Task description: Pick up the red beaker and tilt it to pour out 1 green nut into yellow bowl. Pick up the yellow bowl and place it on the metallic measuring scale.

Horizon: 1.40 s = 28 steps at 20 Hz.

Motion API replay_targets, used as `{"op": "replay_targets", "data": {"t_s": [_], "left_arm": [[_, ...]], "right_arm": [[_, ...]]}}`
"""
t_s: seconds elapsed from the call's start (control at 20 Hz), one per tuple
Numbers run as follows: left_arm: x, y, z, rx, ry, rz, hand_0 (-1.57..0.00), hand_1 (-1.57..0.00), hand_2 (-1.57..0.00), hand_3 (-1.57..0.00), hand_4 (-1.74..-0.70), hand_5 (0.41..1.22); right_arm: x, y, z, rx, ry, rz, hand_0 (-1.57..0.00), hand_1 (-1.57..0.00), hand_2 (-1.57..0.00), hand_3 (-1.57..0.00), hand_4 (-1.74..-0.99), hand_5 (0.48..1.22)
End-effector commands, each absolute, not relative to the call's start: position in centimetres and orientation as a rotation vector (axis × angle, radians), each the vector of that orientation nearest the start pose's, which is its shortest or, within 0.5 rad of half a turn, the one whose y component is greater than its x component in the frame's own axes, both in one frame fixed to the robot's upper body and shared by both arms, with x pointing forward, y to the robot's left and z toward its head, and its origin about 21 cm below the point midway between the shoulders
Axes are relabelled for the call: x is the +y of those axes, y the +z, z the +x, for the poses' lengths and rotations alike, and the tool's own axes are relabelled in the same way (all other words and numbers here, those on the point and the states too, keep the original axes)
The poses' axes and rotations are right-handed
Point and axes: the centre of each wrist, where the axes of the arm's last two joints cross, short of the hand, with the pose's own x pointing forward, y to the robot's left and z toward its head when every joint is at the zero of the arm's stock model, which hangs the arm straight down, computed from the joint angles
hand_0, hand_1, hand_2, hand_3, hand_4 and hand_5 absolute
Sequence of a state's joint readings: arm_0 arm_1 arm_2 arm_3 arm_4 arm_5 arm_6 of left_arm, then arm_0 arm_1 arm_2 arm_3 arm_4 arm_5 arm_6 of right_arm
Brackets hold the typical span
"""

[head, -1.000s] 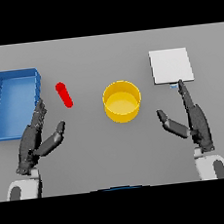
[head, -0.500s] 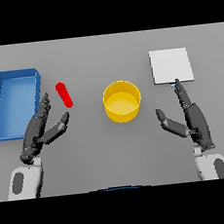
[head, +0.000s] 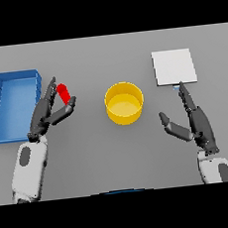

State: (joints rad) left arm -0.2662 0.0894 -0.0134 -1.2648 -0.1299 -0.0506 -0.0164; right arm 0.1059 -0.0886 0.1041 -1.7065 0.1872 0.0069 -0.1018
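So we're right at the start here, the pick-up of the red beaker (head: pixel 63 93). It stands upright on the grey table (head: pixel 95 153), well to the left of the yellow bowl (head: pixel 124 102), and just right of the blue tray (head: pixel 10 84). The left hand (head: pixel 49 115) is right on it: fingers stretched out along the beaker's left side, thumb sticking out just under its lower end. The hand is spread and holds nothing so far. I can't tell whether the fingers are actually touching the beaker or just beside it.

The right hand (head: pixel 195 120) sits to the right of the bowl, fingers straight and relaxed, thumb splayed toward the bowl, fingertips pointing up at the near edge of the scale (head: pixel 174 67), which is the flat light square up and to the right of the bowl. Looks idle to me.

Bowl looks empty from here, so I'd say no pouring is done. I can't see any green nut either, guessing it's inside the beaker.

Next move as I read it: the left hand needs to wrap round the beaker and clamp it between fingers and thumb, then lift it, carry it over toward the bowl and tilt gently so only one nut drops in. Since it's standing upright and narrow, it could tip over if the fingers nudge it before the thumb closes in.
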Motion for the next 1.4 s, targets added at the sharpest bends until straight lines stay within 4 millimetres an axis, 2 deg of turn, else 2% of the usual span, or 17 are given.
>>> {"op": "replay_targets", "data": {"t_s": [0.0, 0.1, 0.2, 0.4, 0.5, 0.7, 0.75, 0.85, 0.9, 0.95, 1.0, 1.1, 1.2, 1.35], "left_arm": [[21.8, -0.8, 31.5, -1.523, -0.323, 0.057, 0.0, 0.0, 0.0, 0.0, -1.2, 0.651], [22.1, -0.9, 32.4, -1.51, -0.339, 0.093, 0.0, 0.0, 0.0, 0.0, -1.2, 0.657], [21.1, -0.8, 33.2, -1.508, -0.343, 0.098, 0.0, 0.0, 0.0, 0.0, -1.2, 0.663], [20.9, -1.5, 34.4, -1.483, -0.333, 0.11, 0.0, 0.0, 0.0, 0.0, -1.21, 0.673], [20.8, -1.3, 34.9, -1.505, -0.322, 0.099, 0.0, 0.0, 0.0, 0.0, -1.23, 0.687], [20.4, -2.9, 35.3, -1.546, -0.237, 0.04, 0.0, 0.0, -0.01, 0.0, -1.3, 0.719], [19.9, -2.9, 35.6, -1.543, -0.221, 0.036, 0.0, -0.01, -0.05, -0.04, -1.33, 0.738], [20.0, -3.0, 36.0, -1.559, -0.19, 0.034, -0.21, -0.23, -0.29, -0.25, -1.4, 0.787], [19.2, -3.2, 36.1, -1.555, -0.182, 0.05, -0.38, -0.41, -0.46, -0.52, -1.41, 0.874], [19.3, -3.3, 36.1, -1.551, -0.174, 0.083, -0.55, -0.59, -0.66, -0.73, -1.47, 0.943], [19.1, -3.3, 36.1, -1.546, -0.199, 0.116, -0.76, -0.78, -0.84, -0.88, -1.52, 0.999], [18.7, -2.9, 36.3, -1.567, -0.252, 0.148, -1.05, -1.07, -1.11, -1.06, -1.59, 1.079], [18.4, -2.9, 36.3, -1.562, -0.255, 0.136, -1.24, -1.25, -1.27, -1.15, -1.64, 1.13], [18.3, -3.0, 36.1, -1.567, -0.261, 0.141, -1.4, -1.41, -1.42, -1.36, -1.54, 1.174]], "right_arm": [[-23.2, 1.0, 22.1, -1.702, 0.269, -0.122, 0.0, 0.0, 0.0, 0.0, -1.222, 0.627], [-23.2, 1.3, 22.1, -1.711, 0.268, -0.127, 0.0, 0.0, 0.0, 0.0, -1.227, 0.63], [-23.4, 1.3, 22.1, -1.709, 0.259, -0.12, 0.0, 0.0, 0.0, 0.0, -1.231, 0.633], [-23.5, 1.3, 22.0, -1.701, 0.254, -0.133, 0.0, 0.0, 0.0, 0.0, -1.24, 0.639], [-23.7, 1.1, 21.7, -1.697, 0.257, -0.134, 0.0, 0.0, 0.0, 0.0, -1.242, 0.642], [-23.7, 1.2, 22.0, -1.701, 0.25, -0.136, 0.0, 0.0, 0.0, 0.0, -1.246, 0.646], [-23.7, 1.3, 21.9, -1.704, 0.247, -0.132, 0.0, 0.0, 0.0, 0.0, -1.244, 0.644], [-23.7, 1.4, 22.0, -1.703, 0.246, -0.142, 0.0, 0.0, 0.0, 0.0, -1.24, 0.645], [-23.8, 1.6, 22.0, -1.709, 0.253, -0.142, 0.0, 0.0, 0.0, 0.0, -1.236, 0.647], [-23.9, 1.6, 21.9, -1.705, 0.246, -0.14, 0.0, 0.0, 0.0, 0.0, -1.237, 0.648], [-23.4, 1.7, 22.0, -1.705, 0.244, -0.128, 0.0, 0.0, 0.0, 0.0, -1.239, 0.648], [-23.3, 1.6, 22.0, -1.698, 0.243, -0.133, 0.0, 0.0, 0.0, 0.0, -1.239, 0.648], [-23.6, 1.5, 22.1, -1.705, 0.244, -0.14, 0.0, 0.0, 0.0, 0.0, -1.242, 0.65], [-23.3, 1.3, 21.9, -1.712, 0.233, -0.105, 0.0, 0.0, 0.0, 0.0, -1.255, 0.644]]}}
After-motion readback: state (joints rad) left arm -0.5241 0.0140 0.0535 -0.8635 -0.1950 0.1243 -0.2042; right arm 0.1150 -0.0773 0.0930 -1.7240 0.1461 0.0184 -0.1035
